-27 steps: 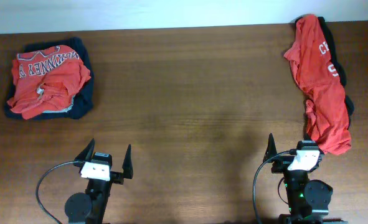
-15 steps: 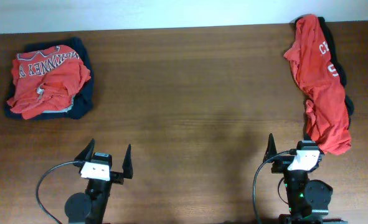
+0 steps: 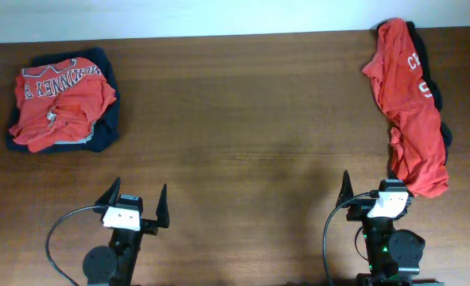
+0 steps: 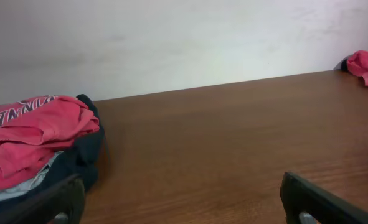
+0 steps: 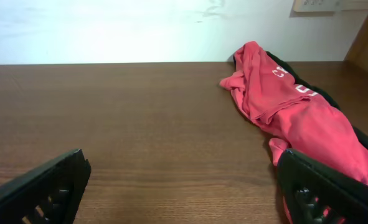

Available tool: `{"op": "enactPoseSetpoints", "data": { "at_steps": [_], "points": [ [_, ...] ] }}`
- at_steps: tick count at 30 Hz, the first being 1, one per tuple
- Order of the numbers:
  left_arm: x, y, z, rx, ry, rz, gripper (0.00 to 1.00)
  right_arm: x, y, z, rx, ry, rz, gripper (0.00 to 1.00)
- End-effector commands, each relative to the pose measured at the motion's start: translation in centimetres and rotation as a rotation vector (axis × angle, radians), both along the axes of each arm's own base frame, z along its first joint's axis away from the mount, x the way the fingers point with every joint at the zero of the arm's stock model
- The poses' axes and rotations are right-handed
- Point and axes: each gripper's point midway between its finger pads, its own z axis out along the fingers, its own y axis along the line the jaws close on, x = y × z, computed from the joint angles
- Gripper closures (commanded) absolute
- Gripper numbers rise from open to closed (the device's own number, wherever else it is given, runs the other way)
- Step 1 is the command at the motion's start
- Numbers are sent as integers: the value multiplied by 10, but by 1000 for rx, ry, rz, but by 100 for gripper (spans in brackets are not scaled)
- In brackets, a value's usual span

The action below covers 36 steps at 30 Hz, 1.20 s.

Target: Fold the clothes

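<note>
A crumpled red shirt [image 3: 408, 103] lies stretched out over a dark garment [image 3: 425, 67] at the table's far right; it also shows in the right wrist view [image 5: 296, 109]. A stack of clothes at the far left has a red printed shirt [image 3: 60, 103] on top of a navy garment [image 3: 107, 131]; it shows in the left wrist view [image 4: 28, 134]. My left gripper [image 3: 136, 205] is open and empty near the front edge, well short of the stack. My right gripper [image 3: 374, 191] is open and empty, its right finger just beside the red shirt's near end.
The wooden table [image 3: 250, 135] stretches between the two piles. A white wall [image 5: 140, 28] runs along the table's far edge. Black cables [image 3: 60, 230] loop beside each arm base at the front.
</note>
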Motion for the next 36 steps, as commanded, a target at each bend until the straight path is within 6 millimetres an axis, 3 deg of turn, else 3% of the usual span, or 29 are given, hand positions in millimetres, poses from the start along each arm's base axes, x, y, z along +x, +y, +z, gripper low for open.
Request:
{"op": "enactPoseSetpoints", "data": {
  "at_steps": [1,10,17,20,23,29,36],
  "points": [
    [0,3,-2,9,-1,15,1,0,1,-2,-4,4,1,2],
    [0,3,-1,9,-5,14,1,0,2,-2,-3,4,6,2],
    [0,-3,2,7,-18,-21,1,0,14,1,1,-8,79,2],
    [-9,-34,22,7,-102,-209,1,-1,31,6,4,-29,178,2],
    [-18,-50,39,17,-169,-315,1,-2,35,21,-4,-83,201,2],
    [-16,-50,61,5,-155,-315,1,-9,36,66,70,-144,201,2],
    [12,-54,100,-15,-53,-341,1,-3,35,108,132,-49,195,2]
  ]
}}
